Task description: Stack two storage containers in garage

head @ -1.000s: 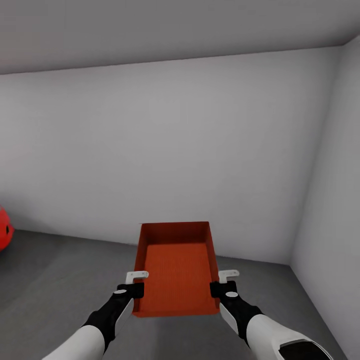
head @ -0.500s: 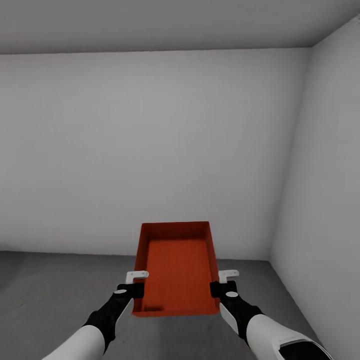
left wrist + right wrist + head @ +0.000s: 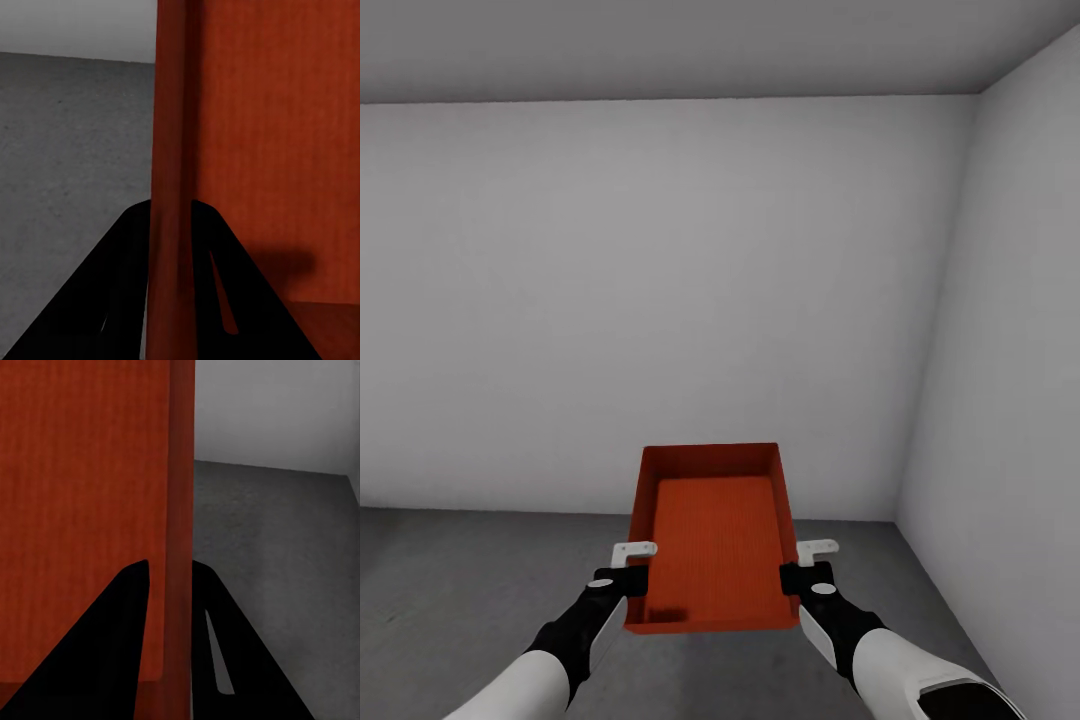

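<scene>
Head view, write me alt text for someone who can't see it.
A red-orange storage container, open and empty, is held above a grey concrete floor, the left gripper clamping one side wall and the right gripper the other. Bare grey-white walls meet in a corner ahead.

White forearms, black wrists

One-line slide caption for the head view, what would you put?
Both grippers, left and right, hold a red-orange storage container by its side walls above the garage's grey concrete floor.
</scene>
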Robot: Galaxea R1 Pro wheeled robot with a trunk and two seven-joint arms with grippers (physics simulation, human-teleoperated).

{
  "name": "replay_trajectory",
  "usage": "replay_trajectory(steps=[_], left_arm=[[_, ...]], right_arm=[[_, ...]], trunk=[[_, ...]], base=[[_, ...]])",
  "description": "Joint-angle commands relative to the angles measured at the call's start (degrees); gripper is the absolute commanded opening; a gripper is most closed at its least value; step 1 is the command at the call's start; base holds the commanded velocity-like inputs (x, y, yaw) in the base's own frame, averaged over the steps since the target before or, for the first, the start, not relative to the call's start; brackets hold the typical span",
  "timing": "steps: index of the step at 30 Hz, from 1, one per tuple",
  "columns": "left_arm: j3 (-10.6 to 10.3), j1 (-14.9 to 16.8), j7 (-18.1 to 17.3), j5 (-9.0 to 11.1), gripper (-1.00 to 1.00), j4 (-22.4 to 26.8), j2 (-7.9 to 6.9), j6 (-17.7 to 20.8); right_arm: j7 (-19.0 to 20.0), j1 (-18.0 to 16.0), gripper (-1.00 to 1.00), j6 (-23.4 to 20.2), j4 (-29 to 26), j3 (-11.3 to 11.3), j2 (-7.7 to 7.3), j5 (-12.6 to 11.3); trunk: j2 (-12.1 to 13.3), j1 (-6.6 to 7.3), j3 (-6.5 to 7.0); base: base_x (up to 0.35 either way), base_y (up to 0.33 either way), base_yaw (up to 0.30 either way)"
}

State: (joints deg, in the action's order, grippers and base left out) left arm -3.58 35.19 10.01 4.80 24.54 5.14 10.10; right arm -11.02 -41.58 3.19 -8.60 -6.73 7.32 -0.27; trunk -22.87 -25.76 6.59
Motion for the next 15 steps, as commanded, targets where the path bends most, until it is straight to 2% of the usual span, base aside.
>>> replay_trajectory(steps=[1, 15], left_arm=[[2.8, 0.0, 1.0, 0.0, -1.0, 0.0, -0.4, 0.4], [2.8, 0.0, 1.0, 0.0, -1.0, 0.0, -0.3, 0.5]], right_arm=[[-1.8, -0.1, -1.0, 0.6, -0.2, 3.4, -0.02, 0.8], [-1.8, -0.1, -1.0, 1.0, -0.2, 3.3, -0.02, 0.9]], trunk=[[0.0, -0.02, -0.02], [0.0, -0.02, -0.02]], base=[[0.0, 0.0, 0.0], [0.0, 0.0, 0.0]])
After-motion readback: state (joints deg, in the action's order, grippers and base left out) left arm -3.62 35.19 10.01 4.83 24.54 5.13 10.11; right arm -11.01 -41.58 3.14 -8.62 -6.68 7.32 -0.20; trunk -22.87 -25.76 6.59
